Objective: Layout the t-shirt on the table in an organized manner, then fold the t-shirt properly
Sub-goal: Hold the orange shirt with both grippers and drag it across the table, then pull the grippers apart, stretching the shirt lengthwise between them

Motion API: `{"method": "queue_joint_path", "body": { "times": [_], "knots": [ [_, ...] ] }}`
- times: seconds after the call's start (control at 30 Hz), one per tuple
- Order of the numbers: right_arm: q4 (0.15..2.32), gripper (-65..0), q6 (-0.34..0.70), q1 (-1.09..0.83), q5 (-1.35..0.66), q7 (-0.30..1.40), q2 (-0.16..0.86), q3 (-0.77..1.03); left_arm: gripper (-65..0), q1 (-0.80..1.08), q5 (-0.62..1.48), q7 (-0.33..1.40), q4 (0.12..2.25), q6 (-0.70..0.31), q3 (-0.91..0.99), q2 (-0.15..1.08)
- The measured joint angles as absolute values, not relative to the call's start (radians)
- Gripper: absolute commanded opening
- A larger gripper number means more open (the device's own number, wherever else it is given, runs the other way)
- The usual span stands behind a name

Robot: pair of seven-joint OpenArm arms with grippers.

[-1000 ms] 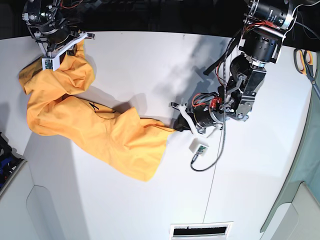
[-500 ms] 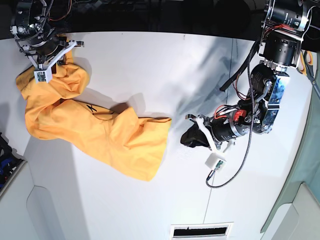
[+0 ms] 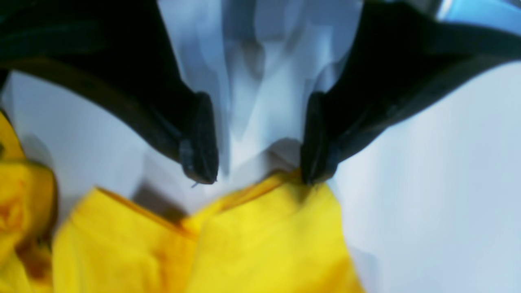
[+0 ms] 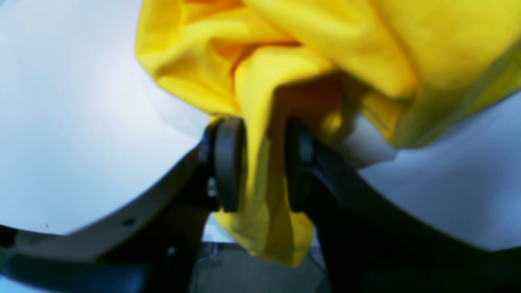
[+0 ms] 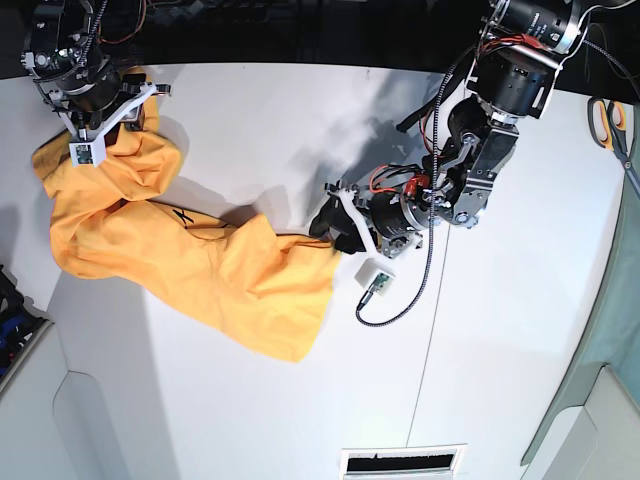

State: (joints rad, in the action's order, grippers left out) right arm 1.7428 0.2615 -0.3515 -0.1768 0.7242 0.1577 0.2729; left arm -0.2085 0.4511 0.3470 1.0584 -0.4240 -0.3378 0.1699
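Note:
The orange t-shirt [image 5: 200, 260] lies crumpled in a long band from the table's [image 5: 300, 130] far left corner toward its middle, a thin black marking [image 5: 187, 213] showing on top. My right gripper [image 5: 125, 112] is at the shirt's far left end. In the right wrist view it [image 4: 263, 162] stands open, with a hanging fold of the t-shirt [image 4: 260, 101] loose between the pads. My left gripper [image 5: 328, 222] is at the shirt's right edge. The left wrist view shows it [image 3: 256, 167] wide open, one fingertip [image 3: 313, 171] touching the hem of the t-shirt [image 3: 260, 236].
Scissors [image 5: 610, 120] lie at the table's far right edge. A vent grille [image 5: 400, 461] sits at the near edge, and dark blue items [image 5: 12, 315] at the left edge. A thin seam [image 5: 425, 380] runs across the white top.
My left gripper let go of the shirt's right corner, swung away right, then came back to the hem with its jaws wide. My right gripper's jaws have parted around the fold.

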Motion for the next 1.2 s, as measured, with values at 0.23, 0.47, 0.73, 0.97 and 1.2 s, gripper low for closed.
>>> {"method": "queue_joint_path", "body": {
  "times": [0.23,0.47,0.73,0.97,1.2],
  "knots": [
    [1.743,-46.5,0.262,-0.361,-0.178,0.727,0.158,0.273,-50.4,-0.216,0.423,0.343,1.058,-0.379,-0.337,0.154],
    [1.743,-46.5,0.262,-0.363,-0.179,0.727,0.158,0.273,-50.5,-0.237,0.423,0.342,1.057,-0.378,-0.337,0.15],
    [1.743,-46.5,0.262,-0.363,-0.179,0.727,0.158,0.273,-65.0,-0.266,0.424,0.34,1.057,-0.378,-0.337,0.149],
    [1.743,-46.5,0.262,-0.363,-0.179,0.726,0.158,0.273,-65.0,-0.274,0.482,0.348,1.137,-0.415,-0.337,0.184],
    [1.743,-46.5,0.261,-0.36,-0.144,0.719,0.158,0.273,-65.0,-0.274,0.545,0.391,1.345,-0.435,-0.337,0.314]
  ]
}}
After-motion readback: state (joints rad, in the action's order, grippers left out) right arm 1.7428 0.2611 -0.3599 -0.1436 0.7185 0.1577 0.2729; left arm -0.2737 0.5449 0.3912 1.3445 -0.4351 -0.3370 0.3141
